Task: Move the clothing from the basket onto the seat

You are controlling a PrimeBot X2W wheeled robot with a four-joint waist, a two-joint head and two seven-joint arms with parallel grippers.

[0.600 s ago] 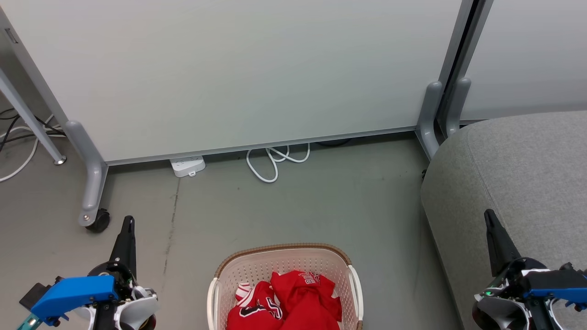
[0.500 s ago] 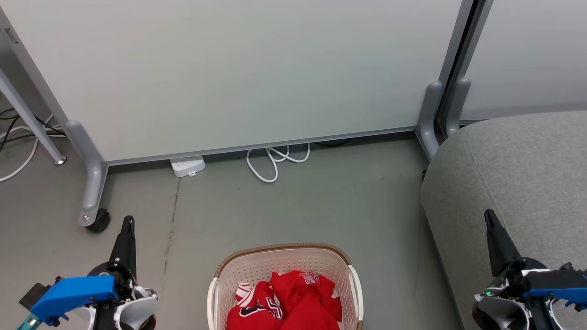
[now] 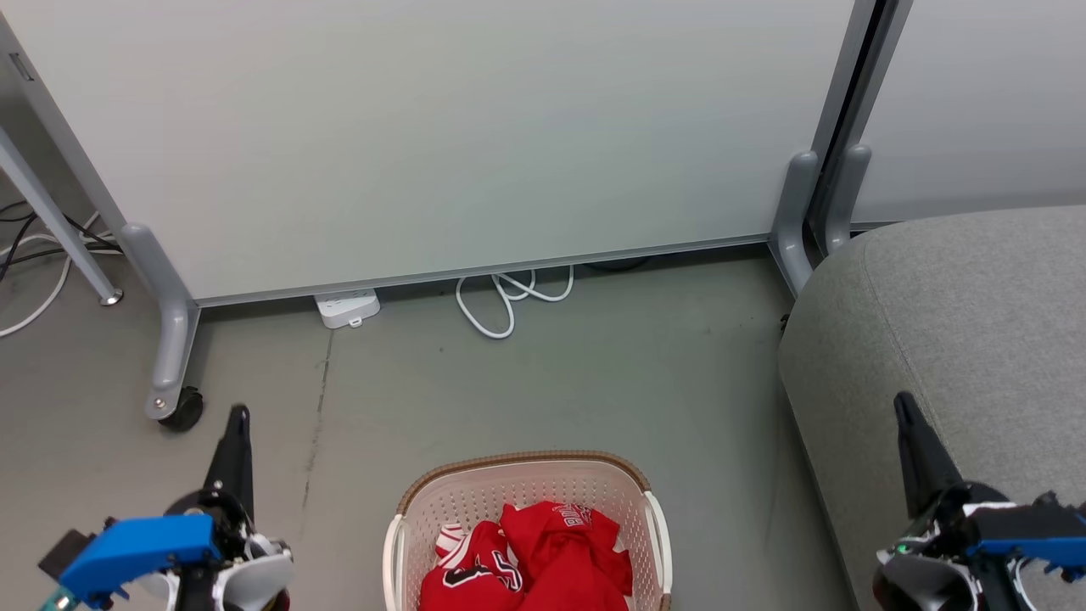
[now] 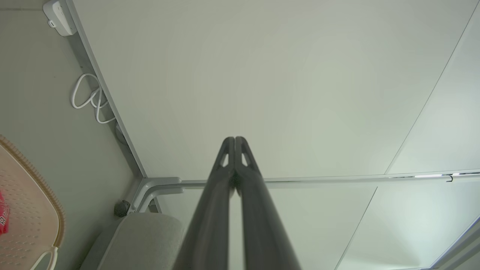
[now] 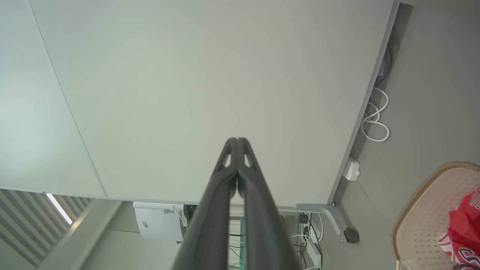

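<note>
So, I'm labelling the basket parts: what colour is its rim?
Brown, with a woven look; the basket rim shows best in the head view.

The clothing (image 3: 543, 556) lies in the basket (image 3: 475, 488), the seat (image 3: 959, 314) to its right, a partition (image 3: 441, 136) behind.

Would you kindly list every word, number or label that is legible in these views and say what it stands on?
No text reads in full.
White lettering on the red jersey in the basket: folded, too small to read.
Black-and-white numerals on the other jersey: creased and partly hidden, unreadable.
Small plate at the partition's left edge: too small to read.
</note>
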